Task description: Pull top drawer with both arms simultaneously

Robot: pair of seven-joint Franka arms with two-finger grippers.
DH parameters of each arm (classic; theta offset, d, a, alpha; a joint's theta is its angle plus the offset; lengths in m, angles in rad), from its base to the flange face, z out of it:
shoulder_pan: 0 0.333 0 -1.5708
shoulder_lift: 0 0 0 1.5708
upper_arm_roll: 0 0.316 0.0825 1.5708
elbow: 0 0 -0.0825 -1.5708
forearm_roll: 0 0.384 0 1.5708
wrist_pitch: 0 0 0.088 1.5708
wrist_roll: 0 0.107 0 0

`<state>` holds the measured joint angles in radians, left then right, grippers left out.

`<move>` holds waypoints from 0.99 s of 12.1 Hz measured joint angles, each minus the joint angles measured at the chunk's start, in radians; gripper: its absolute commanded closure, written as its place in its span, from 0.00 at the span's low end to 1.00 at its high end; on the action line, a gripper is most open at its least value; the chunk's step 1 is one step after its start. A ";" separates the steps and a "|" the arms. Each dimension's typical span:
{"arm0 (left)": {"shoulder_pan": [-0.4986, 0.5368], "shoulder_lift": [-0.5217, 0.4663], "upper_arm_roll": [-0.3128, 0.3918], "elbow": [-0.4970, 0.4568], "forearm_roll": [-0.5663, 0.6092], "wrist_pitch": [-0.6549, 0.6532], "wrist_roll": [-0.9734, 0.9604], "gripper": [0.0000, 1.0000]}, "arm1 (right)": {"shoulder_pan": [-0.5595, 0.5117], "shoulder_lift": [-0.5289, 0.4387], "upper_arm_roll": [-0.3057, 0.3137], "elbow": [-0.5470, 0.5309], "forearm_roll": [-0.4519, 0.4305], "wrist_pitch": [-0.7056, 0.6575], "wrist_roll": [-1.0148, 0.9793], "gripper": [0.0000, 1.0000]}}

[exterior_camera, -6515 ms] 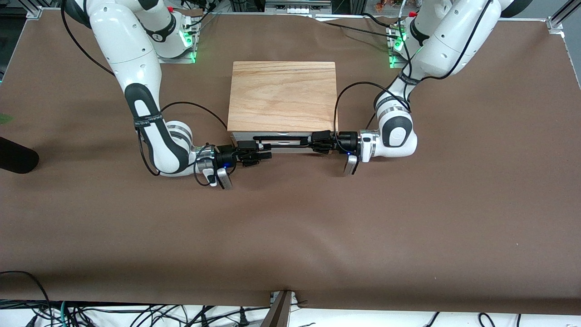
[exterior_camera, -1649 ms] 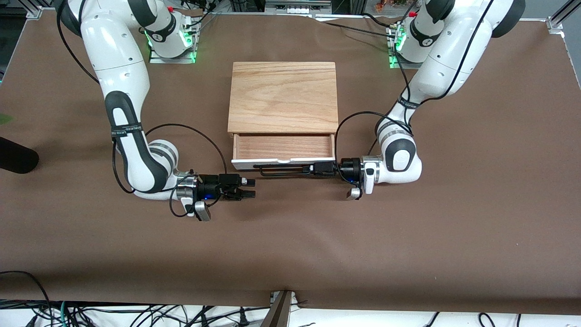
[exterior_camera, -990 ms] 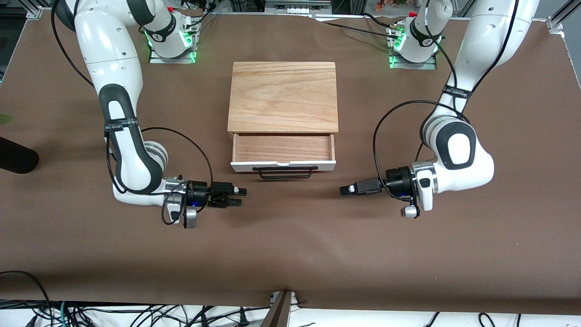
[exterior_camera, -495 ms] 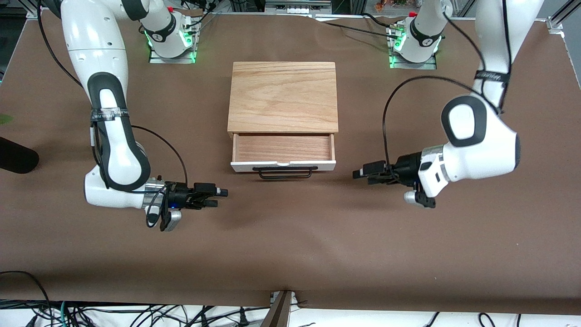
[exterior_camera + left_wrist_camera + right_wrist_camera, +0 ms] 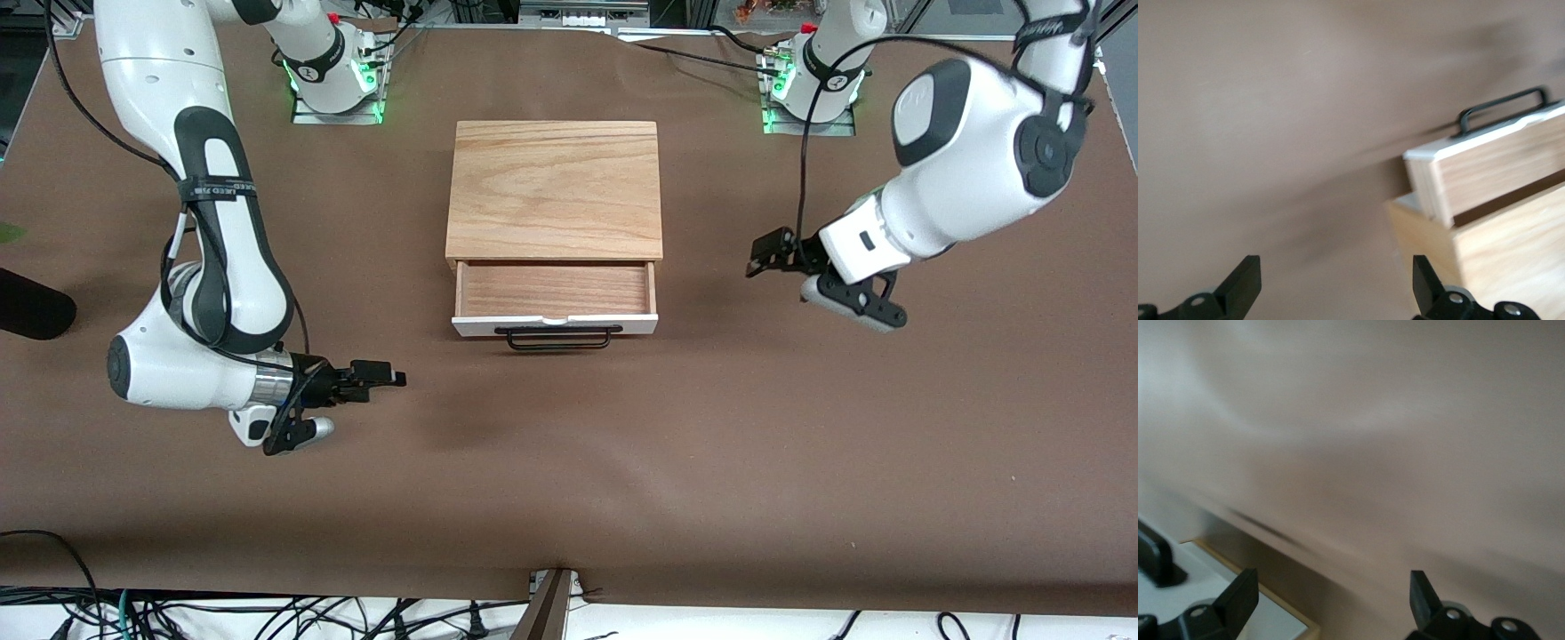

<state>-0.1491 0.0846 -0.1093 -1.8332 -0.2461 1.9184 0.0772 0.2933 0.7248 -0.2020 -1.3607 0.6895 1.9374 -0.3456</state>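
The top drawer (image 5: pixel 556 292) stands pulled out of the wooden box (image 5: pixel 556 188), showing reddish wood inside, its white front and black bar handle (image 5: pixel 558 338) facing the front camera. My left gripper (image 5: pixel 766 252) hangs open over bare table beside the box, toward the left arm's end. In the left wrist view the left gripper (image 5: pixel 1335 293) holds nothing, with the top drawer (image 5: pixel 1485 167) and its handle (image 5: pixel 1501 110) off to one side. My right gripper (image 5: pixel 384 379) is open and low over the table, toward the right arm's end. The right gripper (image 5: pixel 1331 600) is empty in its wrist view.
Brown paper covers the table (image 5: pixel 622 462). Both arm bases with green lights (image 5: pixel 336 80) (image 5: pixel 805 84) stand at the table's back edge. A dark object (image 5: pixel 31 307) lies at the right arm's end of the table. Cables hang below the front edge.
The drawer has been pulled out and now rests open. Both grippers have let go of the handle and moved apart, the left one rising toward its own end, the right one sliding toward its own.
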 measured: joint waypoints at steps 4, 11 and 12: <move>-0.037 -0.136 0.007 -0.004 0.191 -0.163 -0.103 0.00 | 0.052 -0.015 0.000 0.041 -0.319 0.002 0.296 0.00; -0.031 -0.159 0.134 0.048 0.218 -0.288 -0.094 0.00 | 0.029 -0.112 -0.081 0.061 -0.507 -0.008 0.432 0.00; -0.031 -0.152 0.136 0.073 0.218 -0.314 -0.094 0.00 | -0.004 -0.153 -0.077 0.052 -0.533 -0.020 0.433 0.00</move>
<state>-0.1800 -0.0671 0.0263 -1.7602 -0.0278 1.6048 -0.0169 0.2894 0.5714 -0.2787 -1.3090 0.1565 1.9177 0.0870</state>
